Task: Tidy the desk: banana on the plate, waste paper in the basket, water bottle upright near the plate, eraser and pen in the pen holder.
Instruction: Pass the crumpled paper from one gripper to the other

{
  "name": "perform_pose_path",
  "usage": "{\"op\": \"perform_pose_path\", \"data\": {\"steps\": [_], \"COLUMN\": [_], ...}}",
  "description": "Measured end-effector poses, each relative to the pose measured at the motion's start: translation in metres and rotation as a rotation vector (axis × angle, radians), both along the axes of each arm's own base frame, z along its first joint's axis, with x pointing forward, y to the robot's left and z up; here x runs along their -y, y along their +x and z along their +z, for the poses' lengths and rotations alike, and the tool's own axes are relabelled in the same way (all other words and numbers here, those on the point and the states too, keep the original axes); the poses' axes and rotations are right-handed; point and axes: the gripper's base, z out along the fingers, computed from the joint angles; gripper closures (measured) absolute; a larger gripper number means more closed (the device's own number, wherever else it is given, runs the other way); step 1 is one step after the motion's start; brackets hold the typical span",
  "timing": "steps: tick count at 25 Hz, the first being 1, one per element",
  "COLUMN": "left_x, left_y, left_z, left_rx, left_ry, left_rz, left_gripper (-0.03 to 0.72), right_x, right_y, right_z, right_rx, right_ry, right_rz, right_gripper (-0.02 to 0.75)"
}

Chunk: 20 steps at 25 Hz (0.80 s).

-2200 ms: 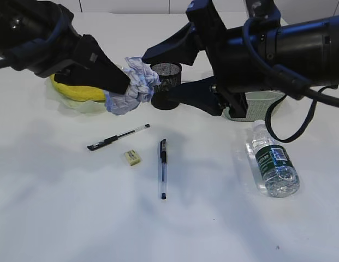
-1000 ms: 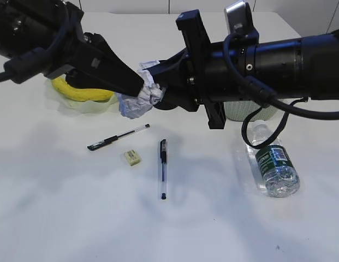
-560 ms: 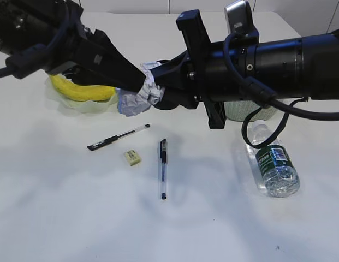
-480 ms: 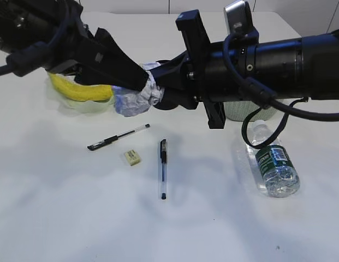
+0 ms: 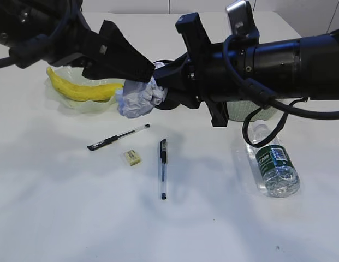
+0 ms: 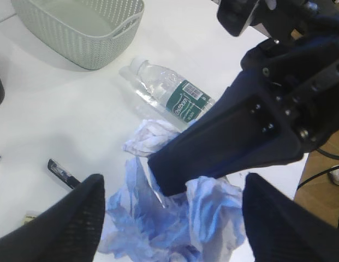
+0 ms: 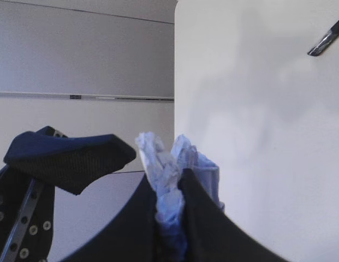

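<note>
Waste paper [image 5: 138, 100]: crumpled white ball, greyish-lilac creases, held above the white desk [image 5: 60, 218] in front of the black mesh pen holder [image 5: 164, 103], mostly hidden. Right hand [image 7: 170, 204] clamped on the wad, fingers pressed together into its folds. Left hand [image 6: 169, 218] spread wide either side of the paper (textured dark pads, no contact seen). Banana [image 5: 76, 91], yellow and curved, lying in the ruffled pale-green glass plate [image 5: 87, 106]. Clear water bottle [image 5: 272, 164], green label, flat on its side. Woven-pattern plastic basket [image 6: 82, 30] nearby.
</note>
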Motion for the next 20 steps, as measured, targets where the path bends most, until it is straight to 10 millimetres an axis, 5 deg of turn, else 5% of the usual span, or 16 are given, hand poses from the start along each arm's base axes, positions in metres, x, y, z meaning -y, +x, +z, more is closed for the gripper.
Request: {"op": "perform_pose_path", "data": {"steps": [9, 20], "left_x": [-0.003, -0.040], "left_y": [0.003, 0.017], "left_z": [0.001, -0.003], "left_rx": [0.013, -0.097], "left_ry": [-0.003, -0.005], "left_rz": [0.024, 0.132], "left_gripper": [0.129, 0.130], "right_x": [0.014, 0.030], "right_y": [0.010, 0.001], "right_z": [-0.009, -0.035], "right_rx": [0.037, 0.103], "right_ry": [-0.117, -0.521], "right_rz": [-0.062, 0.143], "right_gripper": [0.689, 0.690]}}
